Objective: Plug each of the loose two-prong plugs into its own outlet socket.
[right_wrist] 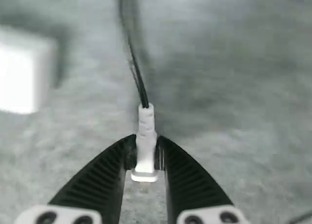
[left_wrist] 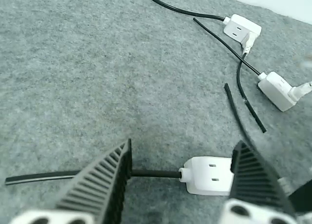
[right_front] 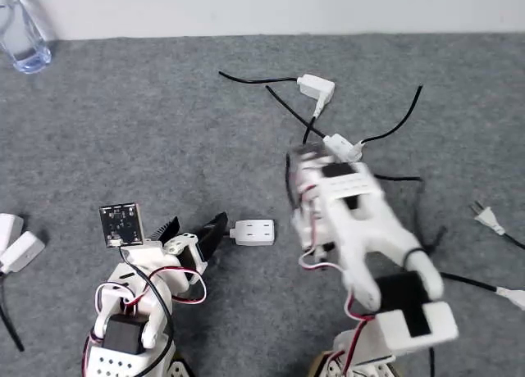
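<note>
Plug (right_wrist: 146,119) looks light and rigid on a limp cord (right_wrist: 136,73); your right gripper (right_wrist: 145,139) pinches its body, the sound hold. Your left gripper (left_wrist: 184,145) stands spread beside the outlet socket (left_wrist: 209,175).

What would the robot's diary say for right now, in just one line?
left gripper: open, by outlet socket | right gripper: shut on white plug, black cord attached | plug not yet in socket

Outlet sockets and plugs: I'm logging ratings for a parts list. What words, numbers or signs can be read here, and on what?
None is readable.
Outlet socket at the left gripper: slots, no print.
Plug in the right gripper: plain white.
Circuit board by the left arm: marks too small to read.
</note>
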{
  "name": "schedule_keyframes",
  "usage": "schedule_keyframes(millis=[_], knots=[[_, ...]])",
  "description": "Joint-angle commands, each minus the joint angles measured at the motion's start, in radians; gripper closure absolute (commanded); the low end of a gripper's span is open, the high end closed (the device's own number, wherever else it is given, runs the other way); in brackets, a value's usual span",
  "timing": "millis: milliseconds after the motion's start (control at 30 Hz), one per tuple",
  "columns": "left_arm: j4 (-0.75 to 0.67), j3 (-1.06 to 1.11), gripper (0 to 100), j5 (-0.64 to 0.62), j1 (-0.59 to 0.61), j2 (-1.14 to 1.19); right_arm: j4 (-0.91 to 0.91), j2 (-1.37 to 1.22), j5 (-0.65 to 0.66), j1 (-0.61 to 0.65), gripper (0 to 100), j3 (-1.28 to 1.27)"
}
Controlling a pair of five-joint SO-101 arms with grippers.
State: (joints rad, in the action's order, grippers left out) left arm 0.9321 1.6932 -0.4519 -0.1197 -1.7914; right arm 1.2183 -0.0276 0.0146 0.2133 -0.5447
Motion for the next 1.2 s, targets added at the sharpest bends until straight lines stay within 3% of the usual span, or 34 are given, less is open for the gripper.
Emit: schedule_keyframes(millis=[0, 67, 167, 567, 833, 967, 1167], knots=[[0.003, -0.008, 69, -0.002, -0.002, -0.006, -0.016, 0.105, -0.186, -0.153, 99.1, 0.041], [0.003, -0.008, 69, -0.002, -0.002, -0.006, -0.015, 0.151, -0.305, -0.228, 99.1, 0.041], [0.003, -0.008, 69, -0.002, -0.002, -0.006, -0.019, 0.197, -0.381, -0.285, 99.0, 0.046], [0.003, -0.008, 69, -0.002, 0.003, -0.006, -0.001, 0.194, -0.420, -0.099, 99.0, -0.021], [0.003, -0.008, 69, -0.002, 0.005, -0.006, 0.008, 0.191, -0.453, -0.087, 99.0, -0.052], [0.003, -0.008, 69, -0.002, 0.003, -0.006, 0.084, 0.191, -0.601, -0.079, 99.0, -0.052], [0.003, -0.008, 69, -0.002, 0.000, -0.006, 0.268, 0.189, -0.635, -0.085, 99.0, -0.054]])
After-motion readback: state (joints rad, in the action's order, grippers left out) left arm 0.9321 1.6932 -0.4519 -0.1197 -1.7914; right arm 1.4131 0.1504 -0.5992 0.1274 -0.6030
